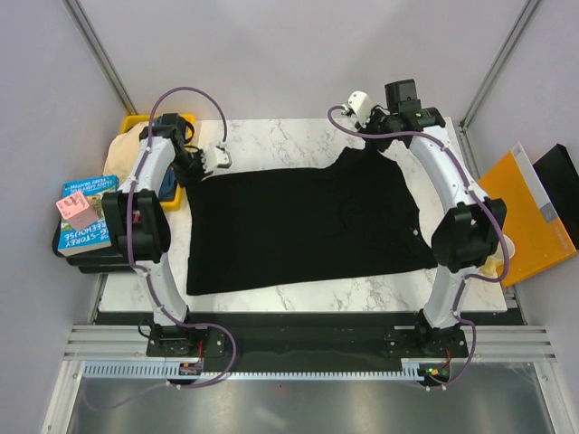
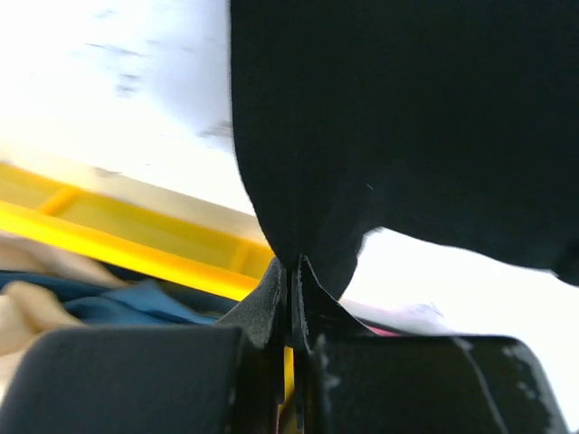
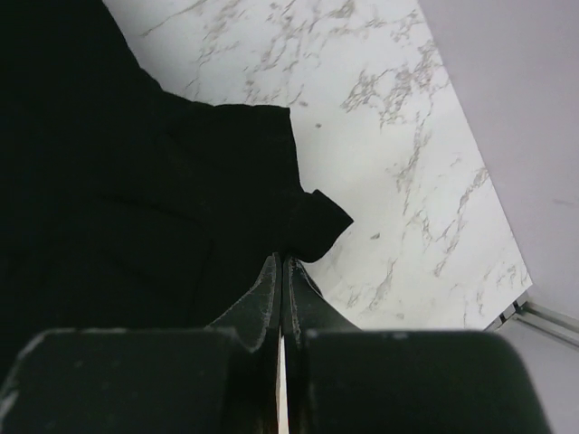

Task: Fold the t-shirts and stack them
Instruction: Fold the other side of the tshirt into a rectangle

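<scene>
Marble bench (image 1: 298, 297) bore one black t-shirt (image 1: 298, 226), spread out; left gripper (image 2: 289, 271) and right gripper (image 3: 282, 264), two in all, each clamped one far corner.

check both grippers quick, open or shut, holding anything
left gripper: shut, pinching an edge of the black t-shirt.
right gripper: shut, pinching the black t-shirt too.
</scene>
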`<state>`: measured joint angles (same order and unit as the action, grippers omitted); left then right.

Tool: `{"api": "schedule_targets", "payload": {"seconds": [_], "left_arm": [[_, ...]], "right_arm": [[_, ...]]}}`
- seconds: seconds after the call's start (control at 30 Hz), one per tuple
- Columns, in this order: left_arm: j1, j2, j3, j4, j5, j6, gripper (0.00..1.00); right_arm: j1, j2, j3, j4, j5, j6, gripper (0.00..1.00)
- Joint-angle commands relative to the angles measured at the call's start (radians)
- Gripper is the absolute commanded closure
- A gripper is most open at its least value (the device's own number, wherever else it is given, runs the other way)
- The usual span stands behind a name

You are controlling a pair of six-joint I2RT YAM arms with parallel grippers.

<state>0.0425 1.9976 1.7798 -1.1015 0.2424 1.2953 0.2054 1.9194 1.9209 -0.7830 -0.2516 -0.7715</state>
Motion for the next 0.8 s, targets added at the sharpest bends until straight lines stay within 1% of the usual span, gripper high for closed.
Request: {"api": "schedule_targets", "payload": {"seconds": [0.0, 0.17, 0.2, 0.27, 0.3, 0.37, 0.4, 0.5, 0.6, 0.77], "left_arm": [[-0.001, -0.104, -0.117, -0.049, -0.026, 0.110, 0.98], [-0.009, -0.149, -0.194, -0.067, -0.035, 0.133, 0.98], [-0.009, -0.152, -0.201, -0.069, -0.037, 0.134, 0.98], [-0.013, -0.157, -0.201, -0.081, -0.043, 0.139, 0.98], [-0.013, -0.158, -0.201, -0.084, -0.048, 0.144, 0.98], [-0.016, -0.158, -0.197, -0.093, -0.051, 0.159, 0.98], [-0.018, -0.158, -0.194, -0.103, -0.052, 0.163, 0.98], [-0.024, -0.154, -0.189, -0.136, -0.061, 0.183, 0.98], [-0.030, -0.155, -0.188, -0.169, -0.060, 0.202, 0.98], [-0.030, -0.168, -0.204, -0.276, -0.040, 0.255, 0.98]], "right_arm": [[-0.008, -0.125, -0.008, -0.220, -0.075, -0.107, 1.00], [-0.018, -0.213, -0.011, -0.332, -0.095, -0.173, 1.00], [-0.020, -0.220, -0.007, -0.388, -0.104, -0.198, 1.00], [-0.018, -0.233, -0.008, -0.449, -0.109, -0.230, 1.00], [-0.018, -0.235, -0.022, -0.511, -0.113, -0.267, 1.00], [-0.018, -0.252, -0.055, -0.550, -0.112, -0.291, 1.00], [-0.018, -0.260, -0.106, -0.565, -0.110, -0.307, 1.00], [-0.018, -0.284, -0.209, -0.565, -0.107, -0.344, 1.00], [-0.017, -0.283, -0.266, -0.564, -0.106, -0.353, 1.00], [-0.014, -0.296, -0.303, -0.559, -0.094, -0.377, 1.00]]}}
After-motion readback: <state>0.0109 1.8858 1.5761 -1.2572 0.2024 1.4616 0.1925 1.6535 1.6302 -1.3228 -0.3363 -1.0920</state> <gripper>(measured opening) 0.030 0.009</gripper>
